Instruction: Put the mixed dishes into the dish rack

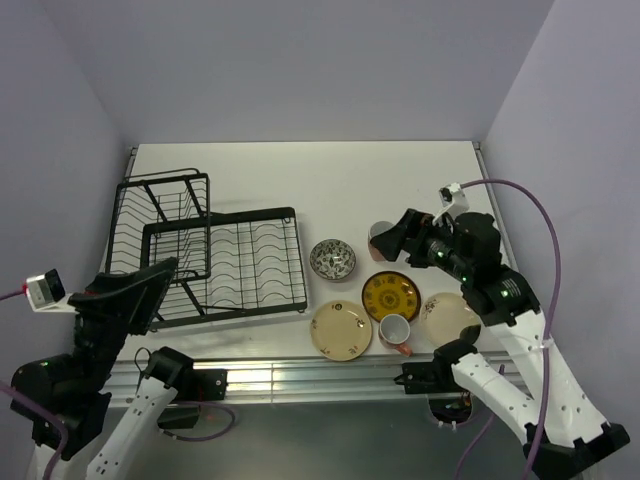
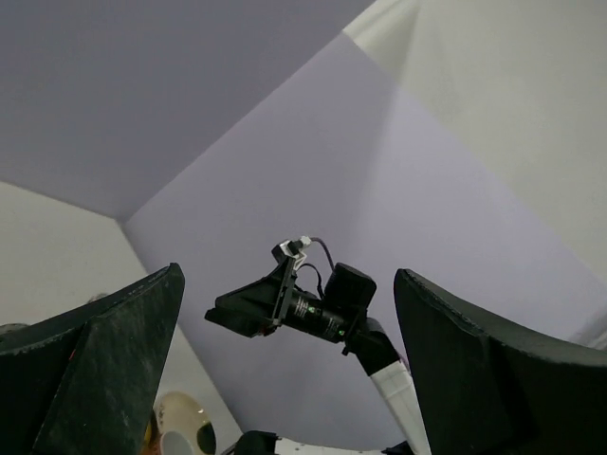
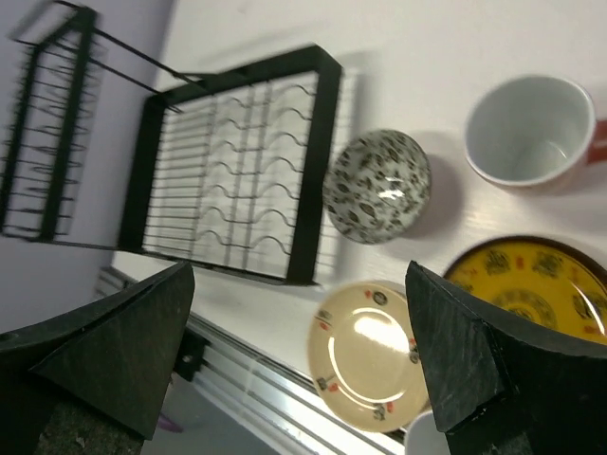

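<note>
On the left half of the white tabletop (image 1: 400,175): the dish rack (image 1: 240,265), black wire, nothing in it. Long axis roughly left to right in the top view, a little skewed. Raised cage end (image 1: 160,210) at the far left, flat slotted section pointing right toward the dishes.

Just right of the rack's slotted end: small dark patterned bowl (image 1: 332,259), mouth up. Nearer the table's front edge: cream plate (image 1: 341,330), lying flat. Right of the bowl: mustard-yellow plate (image 1: 391,295), also flat. Touching or nearly touching its near rim: a pinkish-orange mug (image 1: 395,333), white inside showing. Further right: second cream plate (image 1: 447,315), partly hidden under the right arm. Beyond the yellow plate: second mug (image 1: 379,238), mouth up, half covered in the top view by the arm's tip.

Right claw (image 3: 300,275): spread wide, grasping nothing, hanging over the far mug and aimed left and down across the bowl toward the rack.

Left claw (image 2: 286,273): likewise spread wide and bare, raised over the rack's near-left corner, tilted upward and looking across at the right arm and the wall.
</note>
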